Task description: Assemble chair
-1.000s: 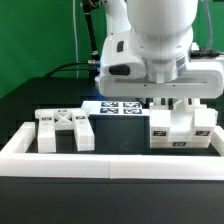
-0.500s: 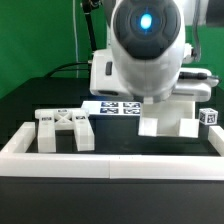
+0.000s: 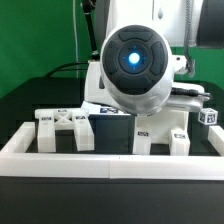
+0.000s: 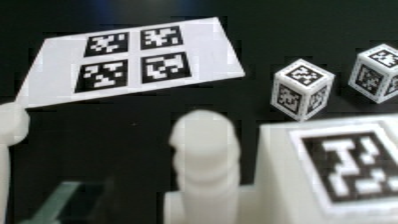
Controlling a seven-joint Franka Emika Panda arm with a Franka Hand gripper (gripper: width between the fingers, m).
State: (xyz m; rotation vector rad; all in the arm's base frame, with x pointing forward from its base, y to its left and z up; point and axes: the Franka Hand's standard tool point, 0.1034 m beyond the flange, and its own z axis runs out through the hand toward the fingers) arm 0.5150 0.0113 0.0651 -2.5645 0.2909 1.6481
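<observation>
Exterior view: you see the arm [image 3: 135,60] bent low over the dark worktop [image 3: 20,110]. Its round joint fills the middle and hides whatever hangs beneath it.
Chair: not yet one piece. The braced back panel [image 3: 65,128] stands on the exterior view's left, just behind the white wall [image 3: 110,163]. A blocky tagged part [image 3: 160,135] stands on the right under the arm, apart from the panel.
Tagged cubes [image 4: 302,88]: two lie side by side in the wrist view, near the marker board [image 4: 143,55] and clear of the blocky part.
Wall: likely a stop, so parts pushed against it sit square for joining.
Gripper: hidden behind the arm from outside. The wrist view shows two pale rounded posts [image 4: 199,150] with bare worktop between them. They could be fingers or chair pegs, but the gripper is apart.
Hold: no grip on any part can be made out.
Next: probably bringing panel and blocky part together. Watch their alignment.
</observation>
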